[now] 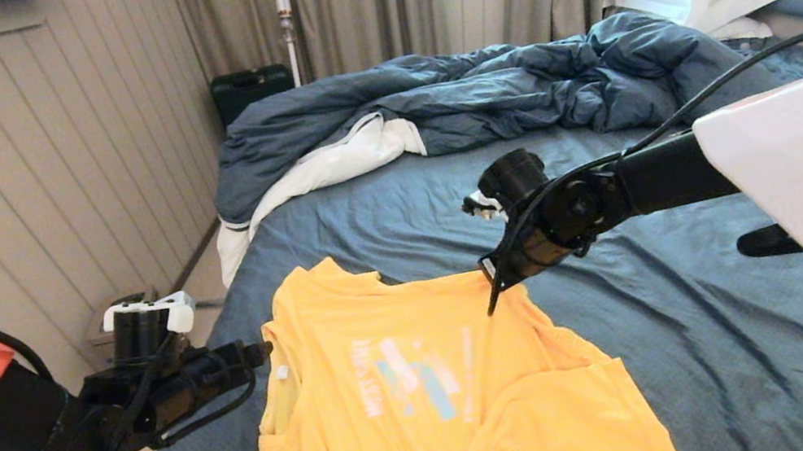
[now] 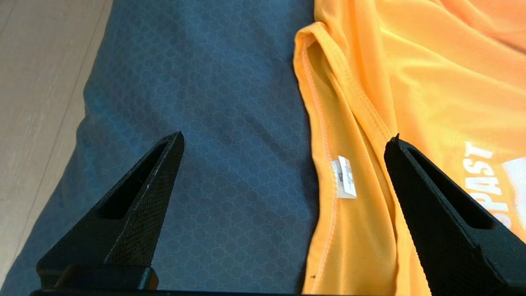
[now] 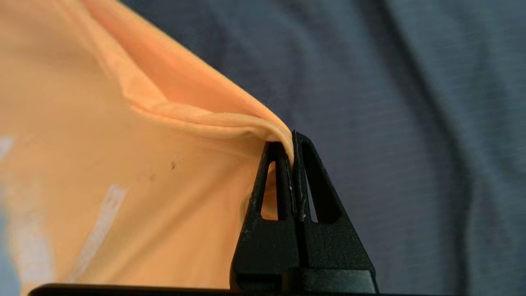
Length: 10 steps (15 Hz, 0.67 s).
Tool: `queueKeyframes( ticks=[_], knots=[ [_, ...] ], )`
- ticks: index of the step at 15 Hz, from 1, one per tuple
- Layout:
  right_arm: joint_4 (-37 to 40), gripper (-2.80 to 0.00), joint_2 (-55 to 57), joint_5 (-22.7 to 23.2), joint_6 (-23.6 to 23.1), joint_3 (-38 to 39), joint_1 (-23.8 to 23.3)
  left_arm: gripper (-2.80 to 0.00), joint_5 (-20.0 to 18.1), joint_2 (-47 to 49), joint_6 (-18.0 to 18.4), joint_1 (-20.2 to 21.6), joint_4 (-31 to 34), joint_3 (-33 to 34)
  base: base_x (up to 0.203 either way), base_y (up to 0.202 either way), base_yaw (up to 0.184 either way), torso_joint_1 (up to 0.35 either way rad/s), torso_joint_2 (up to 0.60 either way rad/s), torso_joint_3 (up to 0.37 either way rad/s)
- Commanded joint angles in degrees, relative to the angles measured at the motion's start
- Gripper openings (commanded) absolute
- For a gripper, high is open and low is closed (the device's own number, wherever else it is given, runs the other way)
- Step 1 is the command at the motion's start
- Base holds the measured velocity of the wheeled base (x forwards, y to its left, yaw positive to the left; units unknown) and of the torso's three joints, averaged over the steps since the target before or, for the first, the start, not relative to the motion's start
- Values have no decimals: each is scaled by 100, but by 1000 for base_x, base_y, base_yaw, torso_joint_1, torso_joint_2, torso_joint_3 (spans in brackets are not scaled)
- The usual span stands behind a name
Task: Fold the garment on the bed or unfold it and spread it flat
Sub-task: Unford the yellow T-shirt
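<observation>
Yellow garment (image 1: 431,394) lay on the bed (image 1: 715,319); right gripper (image 3: 292,142) pinched its edge, left gripper (image 2: 283,139) gaped beside its collar

Left gripper (image 1: 259,353) spread wide, low and tilted; right gripper (image 1: 492,300) pinched closed, angled downward.

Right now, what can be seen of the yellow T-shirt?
The yellow T-shirt is thin, smooth knit with white lettering, a light-blue chest graphic and a small white label inside. It lies creased, partly spread on the bed. The right tool pinches one edge; the left tool is open over the opposite edge.
</observation>
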Motion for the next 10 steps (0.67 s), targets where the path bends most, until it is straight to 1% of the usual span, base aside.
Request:
queueKeyframes(
  ticks=[1, 5, 7, 10],
  knots=[
    [36, -280, 283, -68, -56, -274, -171, 0, 6, 16, -14, -4, -26, 8, 0, 0, 0, 0, 0, 0],
    [148, -280, 750, -129, -110, -884, -486, 0, 6, 16, -16, -4, -26, 16, 0, 0, 0, 0, 0, 0],
    [157, -280, 840, -210, -180, -1009, -653, 0, 6, 33, -20, 3, -26, 16, 0, 0, 0, 0, 0, 0],
    [230, -280, 872, -217, -303, -1143, -867, 0, 6, 33, -14, -4, -26, 16, 0, 0, 0, 0, 0, 0]
  ],
)
